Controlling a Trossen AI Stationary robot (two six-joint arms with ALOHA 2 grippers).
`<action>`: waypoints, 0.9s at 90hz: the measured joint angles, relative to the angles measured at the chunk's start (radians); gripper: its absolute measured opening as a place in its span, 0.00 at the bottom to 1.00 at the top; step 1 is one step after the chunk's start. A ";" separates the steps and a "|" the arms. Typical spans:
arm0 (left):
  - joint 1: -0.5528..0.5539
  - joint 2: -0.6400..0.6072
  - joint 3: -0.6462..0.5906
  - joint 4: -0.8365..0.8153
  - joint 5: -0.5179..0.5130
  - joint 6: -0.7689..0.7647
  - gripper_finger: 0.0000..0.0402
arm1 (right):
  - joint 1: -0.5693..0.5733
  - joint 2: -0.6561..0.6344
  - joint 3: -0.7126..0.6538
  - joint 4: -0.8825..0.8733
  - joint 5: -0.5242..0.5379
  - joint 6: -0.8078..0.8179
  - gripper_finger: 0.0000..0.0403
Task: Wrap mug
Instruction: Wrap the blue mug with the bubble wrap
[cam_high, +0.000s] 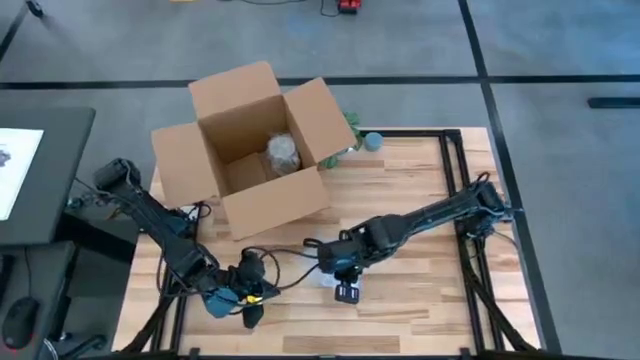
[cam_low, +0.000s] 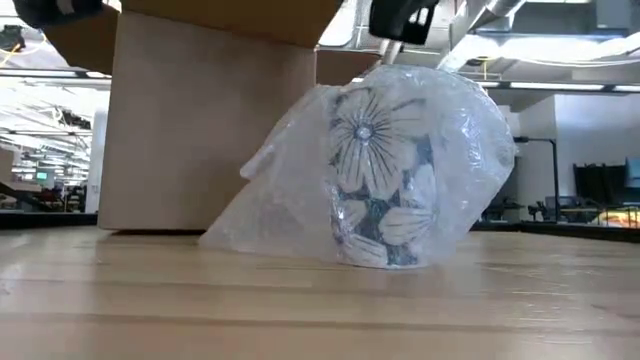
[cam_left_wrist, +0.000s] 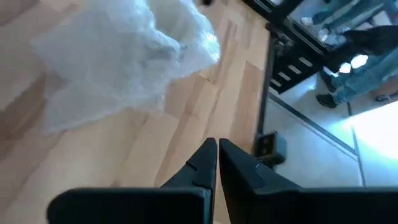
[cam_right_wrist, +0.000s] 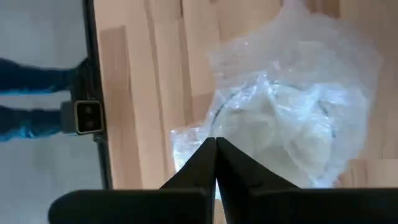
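Note:
A mug with a flower pattern (cam_low: 385, 190) stands upright on the wooden table under a loose sheet of clear bubble wrap (cam_low: 290, 200), whose left side trails down onto the table. In the high view the wrap (cam_high: 328, 281) shows near the table's front middle. My right gripper (cam_right_wrist: 216, 144) is shut and stands right over the wrapped mug (cam_right_wrist: 292, 124), coming down from above (cam_low: 398, 25). My left gripper (cam_left_wrist: 217, 149) is shut, hovering to the left of the wrap (cam_left_wrist: 124, 56) near the front edge (cam_high: 250, 300), clear of it. My right gripper's shut fingertips (cam_right_wrist: 211, 152) stand at the edge of the bubble wrap over the mug's rim, pointing down from above. Whether they pinch or touch the wrap I cannot tell; the fingers themselves hide the spot.
An open cardboard box (cam_high: 250, 150) stands at the table's far left with a wrapped bundle (cam_high: 283, 152) inside. A small blue-grey ball (cam_high: 373, 141) lies by the box's right flap. A black frame (cam_high: 455, 190) edges the table. Bare wood lies to the right.

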 joint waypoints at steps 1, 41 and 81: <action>0.004 0.000 0.000 0.000 0.000 0.003 0.00 | -0.003 -0.004 0.000 0.001 0.013 0.006 0.00; 0.023 0.000 0.000 0.130 0.037 0.128 0.00 | -0.209 0.005 -0.134 0.184 -0.160 -0.035 0.40; 0.031 0.162 0.001 0.372 0.114 0.182 0.00 | -0.162 0.007 -0.236 0.285 -0.212 -0.182 0.28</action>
